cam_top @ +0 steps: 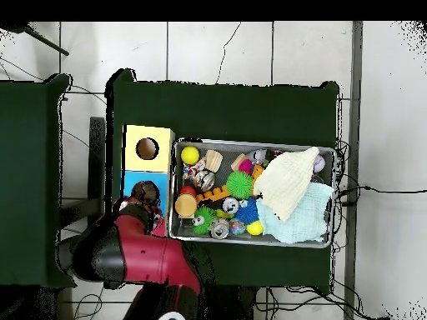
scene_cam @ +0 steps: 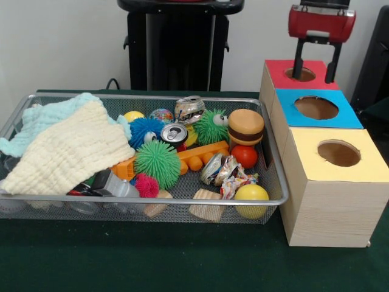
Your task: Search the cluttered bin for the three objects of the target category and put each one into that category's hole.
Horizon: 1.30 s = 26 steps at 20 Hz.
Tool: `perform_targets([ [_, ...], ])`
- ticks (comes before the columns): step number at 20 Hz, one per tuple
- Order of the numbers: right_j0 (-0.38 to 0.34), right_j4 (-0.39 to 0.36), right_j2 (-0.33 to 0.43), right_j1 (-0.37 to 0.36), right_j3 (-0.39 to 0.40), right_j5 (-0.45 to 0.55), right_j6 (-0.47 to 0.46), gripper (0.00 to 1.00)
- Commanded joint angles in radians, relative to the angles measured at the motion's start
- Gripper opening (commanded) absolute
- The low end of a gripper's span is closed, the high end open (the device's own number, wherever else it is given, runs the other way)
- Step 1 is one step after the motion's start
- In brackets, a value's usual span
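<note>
green table: open gripper [scene_cam: 316, 70] empty over red-topped hole [scene_cam: 300, 74]

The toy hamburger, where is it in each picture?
Front view: the toy hamburger sits at the bin's right end, toward the back, just above a red ball.
Overhead view: it lies at the bin's left end, beside the blue-topped box.
Shared landmark: the blue-topped box.

A dark green table cover [scene_cam: 182, 267] lies over a white tiled floor [cam_top: 217, 50].
</note>
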Motion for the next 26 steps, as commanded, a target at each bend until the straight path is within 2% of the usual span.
perform_targets([
  [1, -0.173, -0.088, 0.122, -0.083, 0.063, 0.056, -0.015, 1.0],
  [5, -0.31, -0.178, 0.205, -0.098, 0.103, 0.016, -0.071, 1.0],
  [9, -0.427, -0.284, 0.283, -0.095, 0.138, -0.044, -0.072, 1.0],
  [16, -0.557, -0.449, 0.362, -0.073, 0.164, -0.115, -0.031, 1.0],
  [21, -0.619, -0.545, 0.383, -0.059, 0.142, -0.111, -0.036, 1.0],
  [26, -0.724, -0.631, 0.446, -0.07, 0.147, -0.085, -0.064, 1.0],
])
